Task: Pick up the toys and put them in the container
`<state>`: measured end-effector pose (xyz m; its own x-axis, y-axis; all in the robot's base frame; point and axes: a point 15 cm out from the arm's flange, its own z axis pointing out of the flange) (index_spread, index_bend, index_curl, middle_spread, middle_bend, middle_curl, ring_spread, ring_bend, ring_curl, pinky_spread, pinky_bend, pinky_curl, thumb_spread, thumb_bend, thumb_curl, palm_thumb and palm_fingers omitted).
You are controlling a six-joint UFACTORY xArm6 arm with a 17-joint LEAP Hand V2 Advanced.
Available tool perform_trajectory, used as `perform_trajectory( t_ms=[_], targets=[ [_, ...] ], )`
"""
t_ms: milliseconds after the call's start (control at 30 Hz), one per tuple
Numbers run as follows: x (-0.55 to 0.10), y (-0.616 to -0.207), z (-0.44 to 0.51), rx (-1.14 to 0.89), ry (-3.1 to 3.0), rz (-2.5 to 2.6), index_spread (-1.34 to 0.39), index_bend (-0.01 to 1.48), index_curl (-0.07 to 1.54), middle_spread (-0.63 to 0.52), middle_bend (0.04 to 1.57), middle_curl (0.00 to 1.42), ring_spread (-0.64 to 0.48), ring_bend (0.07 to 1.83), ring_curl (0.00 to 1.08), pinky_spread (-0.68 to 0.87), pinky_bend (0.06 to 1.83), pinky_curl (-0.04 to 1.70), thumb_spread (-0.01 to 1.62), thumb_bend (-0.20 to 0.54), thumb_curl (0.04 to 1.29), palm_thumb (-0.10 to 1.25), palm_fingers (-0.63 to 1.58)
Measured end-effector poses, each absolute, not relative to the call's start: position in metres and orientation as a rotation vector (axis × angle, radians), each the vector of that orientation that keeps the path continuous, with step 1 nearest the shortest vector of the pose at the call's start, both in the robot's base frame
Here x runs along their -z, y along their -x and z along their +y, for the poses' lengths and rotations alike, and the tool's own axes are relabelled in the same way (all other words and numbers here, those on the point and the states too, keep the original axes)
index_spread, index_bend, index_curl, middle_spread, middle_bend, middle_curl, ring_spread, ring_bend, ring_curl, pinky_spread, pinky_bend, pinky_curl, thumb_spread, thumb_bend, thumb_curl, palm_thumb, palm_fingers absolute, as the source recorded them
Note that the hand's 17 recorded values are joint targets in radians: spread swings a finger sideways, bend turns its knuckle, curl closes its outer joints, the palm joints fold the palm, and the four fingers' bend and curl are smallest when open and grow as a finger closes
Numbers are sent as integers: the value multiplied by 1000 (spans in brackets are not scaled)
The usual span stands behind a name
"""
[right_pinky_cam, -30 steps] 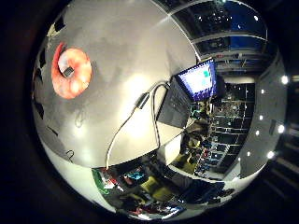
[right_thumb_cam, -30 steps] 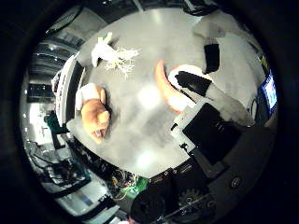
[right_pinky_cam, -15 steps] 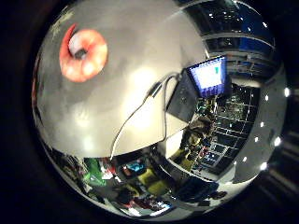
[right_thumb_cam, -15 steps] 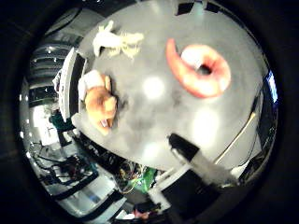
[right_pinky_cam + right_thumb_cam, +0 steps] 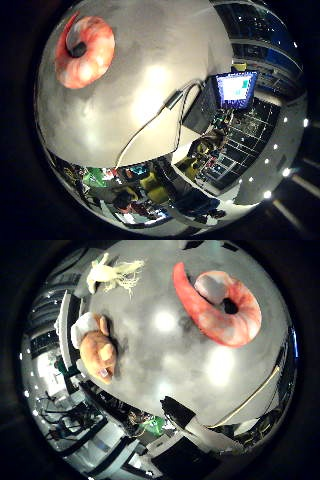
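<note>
With the fingers only partly in view, so I cannot tell their spread, the hand is looking down on the table, where the curled shrimp toy is lying well apart from the brown plush and pale squid toy, risking a slipped grasp on its soft, rounded body.

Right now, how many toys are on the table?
3. A curled shrimp toy lies out on the grey table, a brown plush animal sits at the table's edge, and a pale stringy toy lies near it. Others may be out of view.
</note>
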<state>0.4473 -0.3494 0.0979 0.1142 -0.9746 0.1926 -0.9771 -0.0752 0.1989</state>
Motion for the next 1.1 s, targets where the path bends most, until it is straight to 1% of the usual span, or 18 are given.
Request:
perform_trajectory(
  t_ms=[333,500,733,967,1100],
  targets=[
    [-86,-464,-392,32,-2042,-1922,-375,118,164,176,161,220,213,276,250,405,550,305,902,-32,297,547,-117],
    [-72,-451,-406,105,-1994,-1913,-366,118,146,182,162,213,222,270,252,411,539,306,899,-31,296,542,-119],
    [-64,-451,-401,126,-1998,-1898,-349,124,140,181,164,214,224,258,254,412,527,307,898,-31,300,539,-110],
    [-58,-450,-398,141,-2002,-1889,-277,163,197,193,164,217,224,216,248,416,486,301,898,-31,302,538,-62],
    [-54,-449,-396,151,-2003,-1885,-233,220,268,184,161,216,224,185,237,418,444,294,901,-27,304,552,-15]
  ],
)
